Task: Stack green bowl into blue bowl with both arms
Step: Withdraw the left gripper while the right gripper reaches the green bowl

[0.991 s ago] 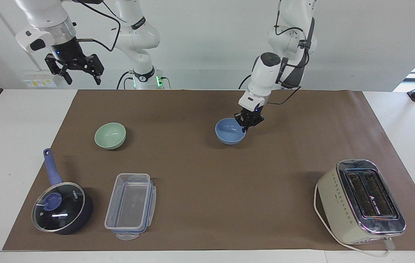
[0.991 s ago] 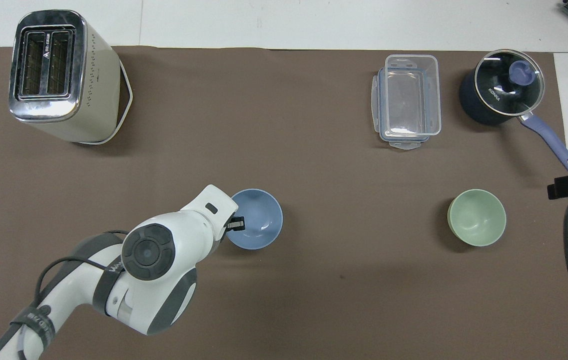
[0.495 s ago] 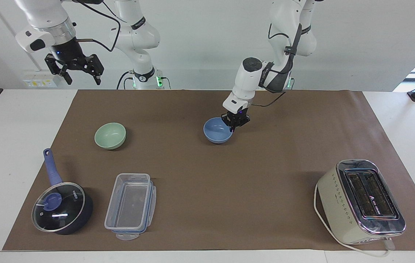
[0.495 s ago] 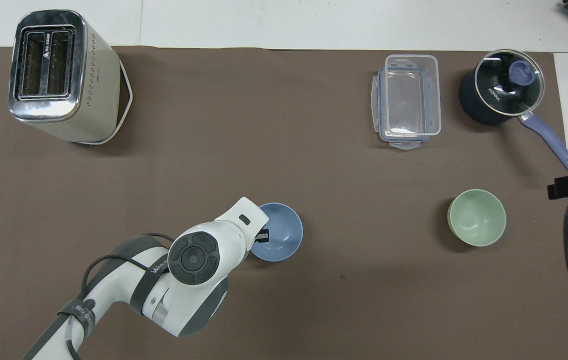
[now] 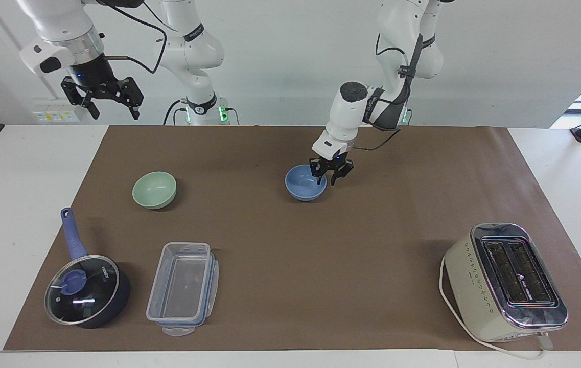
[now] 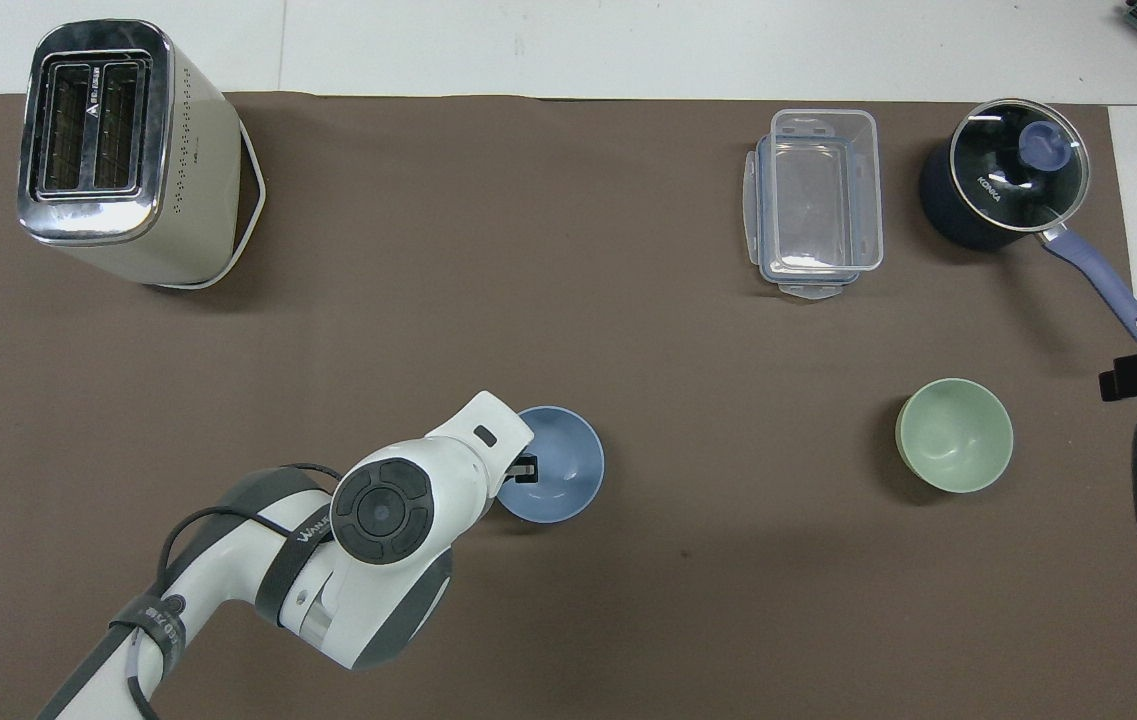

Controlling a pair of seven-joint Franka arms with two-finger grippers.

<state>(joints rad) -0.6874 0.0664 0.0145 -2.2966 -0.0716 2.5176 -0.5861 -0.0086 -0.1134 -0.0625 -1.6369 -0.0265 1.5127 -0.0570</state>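
Observation:
The blue bowl (image 5: 304,186) (image 6: 558,465) stands on the brown mat (image 5: 290,266) near the middle, on the robots' side. My left gripper (image 5: 327,180) is down at its rim on the left arm's side. The fingers are spread open, one inside the bowl and one outside, and the arm's wrist hides most of the gripper in the overhead view. The green bowl (image 5: 154,189) (image 6: 954,435) sits upright and alone toward the right arm's end. My right gripper (image 5: 111,105) waits open, high in the air over the table edge at that end.
A cream toaster (image 5: 505,281) stands farthest from the robots at the left arm's end. A clear plastic container (image 5: 183,289) and a dark blue lidded saucepan (image 5: 83,291) sit farther from the robots than the green bowl.
My left arm moved the blue bowl toward the right arm's end, closer to the green bowl. Its fingers have since parted from the rim. The right arm stayed put.

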